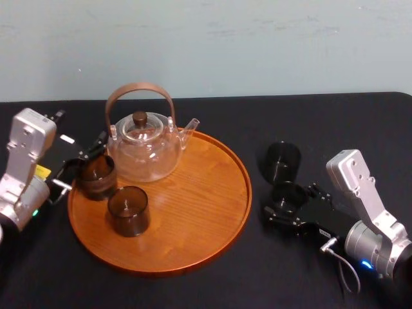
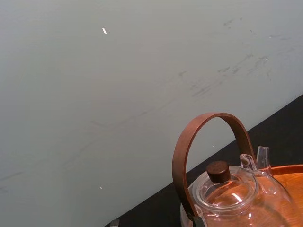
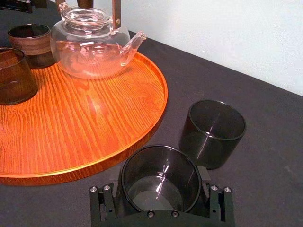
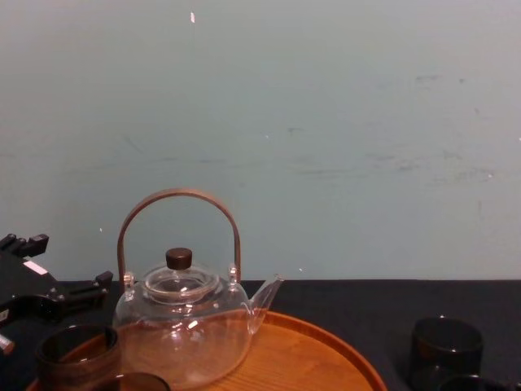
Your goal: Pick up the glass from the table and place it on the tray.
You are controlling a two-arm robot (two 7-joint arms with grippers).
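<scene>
Your right gripper [image 3: 161,177] is on the glass [image 3: 160,190], one finger on each side but still open, so I wouldn't call it clamped. The fingers sit low on the body. That makes sense for a straight-sided tumbler with no handle, since it leaves the rim free and the base shouldn't swing. The glass is on the black table [image 1: 309,122], just off the tray's [image 1: 193,257] right rim. Whether it's lifted off the cloth yet, I can't tell.

Watch the second table glass [image 1: 283,159], which is just beyond yours on the far side and nearly touching. I'd go up first before moving left, so you don't clip it or the tray rim.

The teapot [image 1: 143,151] takes up the far left of the tray. One tumbler [image 1: 96,175] sits at the left rim and another [image 1: 129,210] is nearer the middle. That leaves the bare wood on the right half as the obvious drop spot, and it's the shortest trip too.

Your left gripper [image 1: 80,166] is over by the rim tumbler. It's open, not gripping it.
</scene>
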